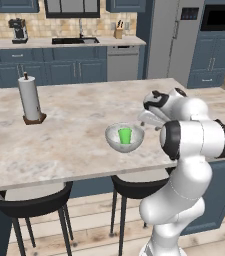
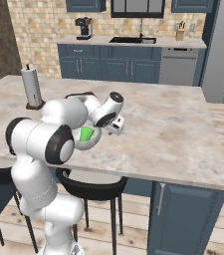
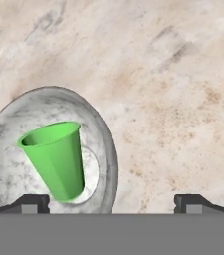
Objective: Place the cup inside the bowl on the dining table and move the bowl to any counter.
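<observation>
At the left of the left base view a paper towel roll [image 1: 30, 97] stands upright on the dining table [image 1: 74, 135]. Toward the middle, near the table's front edge, the bowl [image 1: 124, 138] sits with the cup [image 1: 125, 135] upright inside it. Just right of the bowl, the gripper [image 3: 111, 201] hovers with its fingertips [image 3: 31, 203] spread wide, holding nothing. In the hand view the bowl lies lower left.

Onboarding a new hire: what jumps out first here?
The bright green cup standing inside the glassy bowl near the front edge of the dining table. Next, the white arm's open gripper just beside the bowl, holding nothing, and a paper towel roll further left.
</observation>
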Controlling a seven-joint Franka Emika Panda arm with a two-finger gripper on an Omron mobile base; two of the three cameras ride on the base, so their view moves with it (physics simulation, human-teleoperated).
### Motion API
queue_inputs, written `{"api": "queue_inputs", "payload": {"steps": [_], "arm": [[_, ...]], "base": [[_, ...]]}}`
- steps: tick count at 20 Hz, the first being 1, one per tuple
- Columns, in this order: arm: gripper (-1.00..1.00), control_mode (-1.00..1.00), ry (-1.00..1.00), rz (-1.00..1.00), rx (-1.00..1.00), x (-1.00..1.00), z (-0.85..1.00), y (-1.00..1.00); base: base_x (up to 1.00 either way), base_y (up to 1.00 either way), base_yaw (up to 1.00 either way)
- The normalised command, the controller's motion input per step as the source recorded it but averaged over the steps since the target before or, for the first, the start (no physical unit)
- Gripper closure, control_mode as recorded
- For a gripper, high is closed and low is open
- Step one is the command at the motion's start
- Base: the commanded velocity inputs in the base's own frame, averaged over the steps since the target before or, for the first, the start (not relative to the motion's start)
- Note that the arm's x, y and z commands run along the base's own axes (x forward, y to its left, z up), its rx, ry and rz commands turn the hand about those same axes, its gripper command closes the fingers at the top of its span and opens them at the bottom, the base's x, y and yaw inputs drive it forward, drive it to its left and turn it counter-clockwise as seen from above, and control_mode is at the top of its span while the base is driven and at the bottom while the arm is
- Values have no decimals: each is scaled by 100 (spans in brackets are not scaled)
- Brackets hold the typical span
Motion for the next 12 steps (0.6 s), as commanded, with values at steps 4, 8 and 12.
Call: {"api": "queue_inputs", "payload": {"steps": [4,8,12], "arm": [[-100,-100,0,0,16,0,0,-3],[-100,-100,0,0,12,0,0,0],[-100,-100,7,0,6,0,0,0]], "base": [[0,0,0],[0,0,0],[0,0,0]]}}
